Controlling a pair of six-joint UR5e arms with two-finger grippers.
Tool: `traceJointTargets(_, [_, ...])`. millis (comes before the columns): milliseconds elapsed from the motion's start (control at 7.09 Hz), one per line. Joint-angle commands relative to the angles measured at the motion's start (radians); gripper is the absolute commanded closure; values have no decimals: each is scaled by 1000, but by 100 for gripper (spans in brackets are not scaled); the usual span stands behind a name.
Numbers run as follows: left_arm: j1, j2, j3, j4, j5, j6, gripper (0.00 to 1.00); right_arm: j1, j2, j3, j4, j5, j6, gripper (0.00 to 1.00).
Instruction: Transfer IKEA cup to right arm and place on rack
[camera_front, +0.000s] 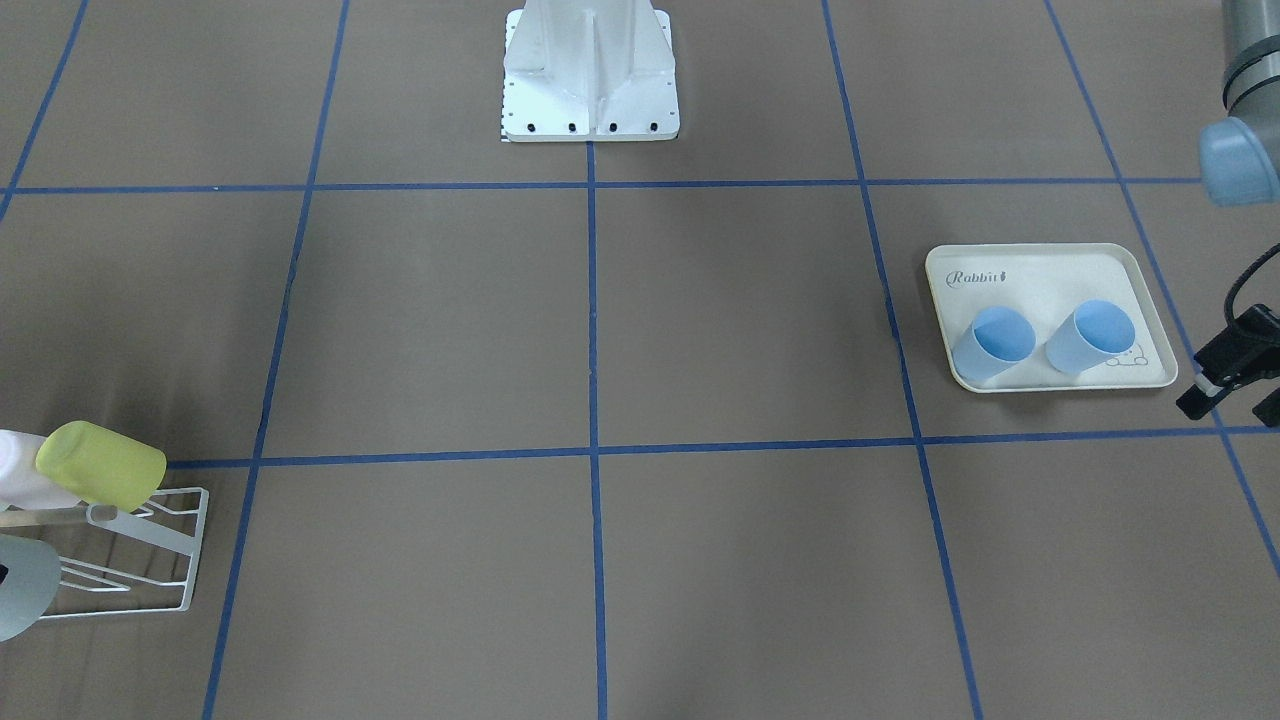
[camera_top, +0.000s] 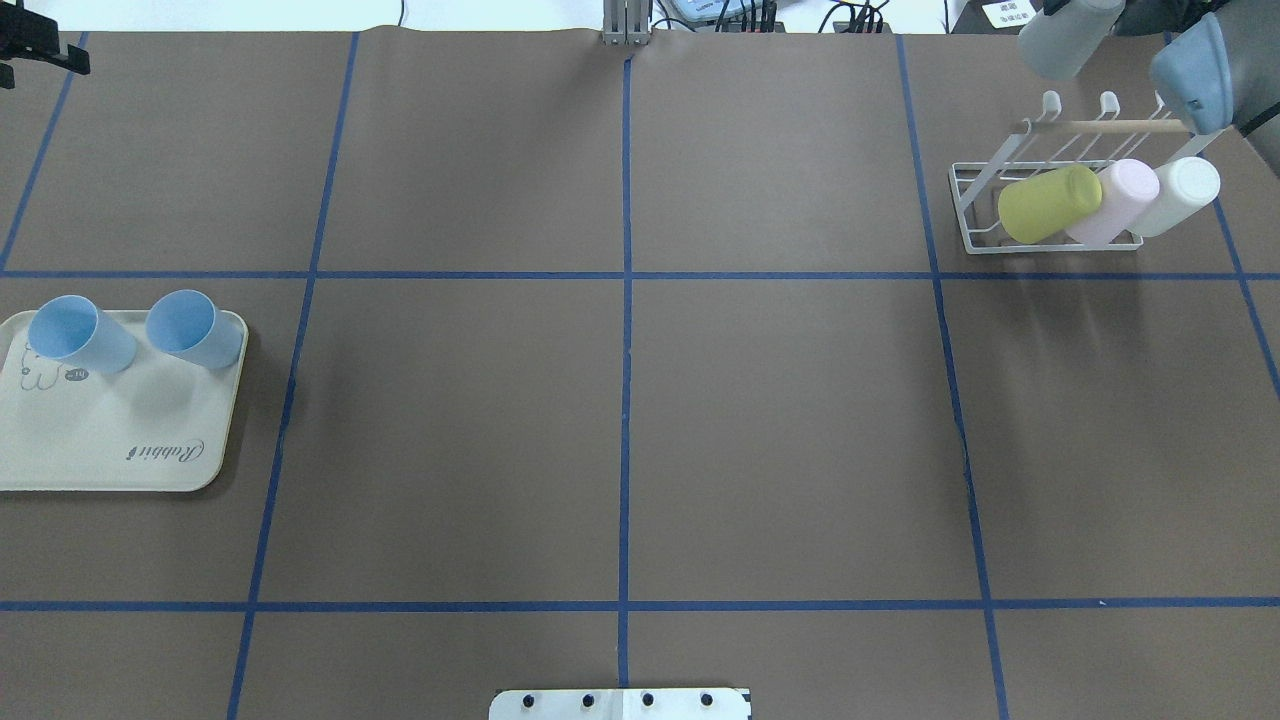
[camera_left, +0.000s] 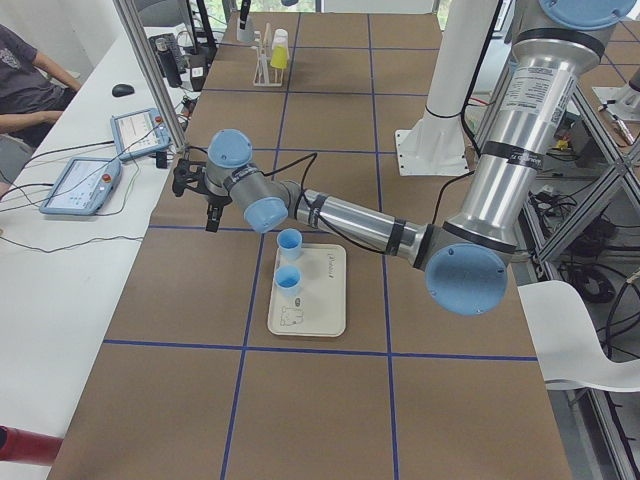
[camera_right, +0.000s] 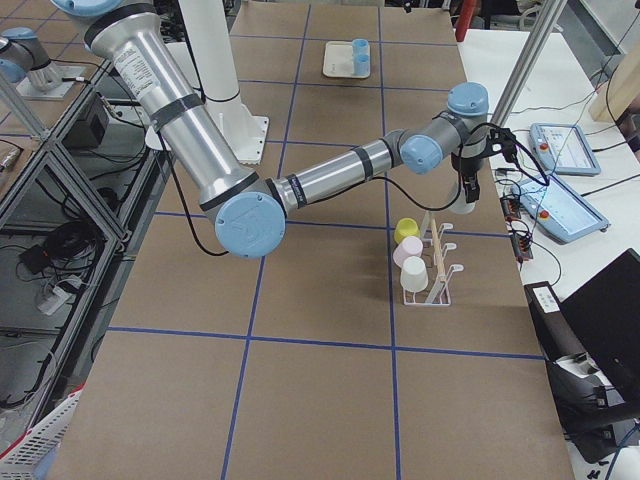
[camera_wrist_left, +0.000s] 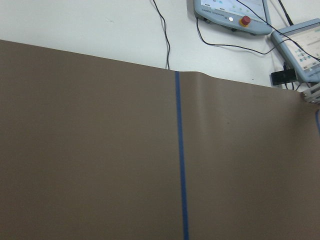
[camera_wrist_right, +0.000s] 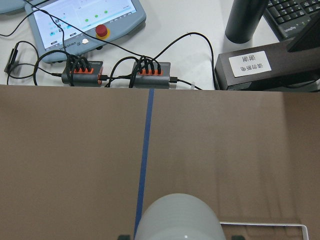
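Grey cup (camera_wrist_right: 179, 217), lower centre: right gripper (camera_right: 466, 190) is clamping it near rack (camera_top: 1100, 126); left gripper (camera_front: 1230, 400) is gaping (empty).

The big table (camera_top: 800, 450) wears a brown cover crossed by blue tape lines (camera_top: 625, 400), and soft, even light falls on it with only pale shadows. In the exterior left view a long white desk (camera_left: 60, 270) runs along the 9 o'clock side with two flat screens (camera_left: 80, 185) and a mouse (camera_left: 122, 90) on it, and a person (camera_left: 30, 80) sits by it at 10 o'clock. A white chair (camera_left: 585, 340) stands at 4 o'clock.
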Motion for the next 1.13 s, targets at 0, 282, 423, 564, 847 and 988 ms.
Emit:
traceJointTargets(0, [-3, 32, -16, 8, 18, 40, 0, 1, 7, -48, 0, 1, -8, 86])
traceJointTargets(282, [3, 83, -45, 8, 38, 40, 0, -2, -10, -64, 5, 19, -8, 86])
traceJointTargets(423, [3, 84, -45, 8, 38, 40, 0, -2, -11, -72, 5, 30, -8, 84])
traceJointTargets(564, [3, 87, -45, 8, 38, 40, 0, -11, -11, -72, 7, 30, -7, 82])
traceJointTargets(847, [4, 98, -45, 8, 38, 40, 0, -29, -13, -73, 7, 29, -5, 80])
traceJointTargets(988, [6, 98, -44, 14, 38, 40, 0, -32, -17, -73, 7, 29, -7, 78])
